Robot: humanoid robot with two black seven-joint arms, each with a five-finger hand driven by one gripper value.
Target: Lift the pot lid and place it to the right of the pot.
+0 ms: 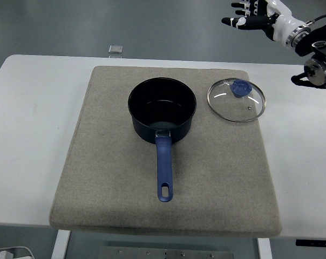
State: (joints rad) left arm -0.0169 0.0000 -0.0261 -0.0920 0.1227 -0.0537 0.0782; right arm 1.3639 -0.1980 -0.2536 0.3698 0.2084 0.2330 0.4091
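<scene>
The lid (236, 100) is seen lying flat on the mat (98, 178) just right of the pot (162, 109), knob up, while the right hand (255, 16), fingers spread and holding nothing, is raised well above and behind it, off the counter (28, 135).

The right arm (314, 46) comes in from the top right corner, held up high. Its hand (255, 15) is empty, with fingers (233, 21) spread out and pointing left.
</scene>
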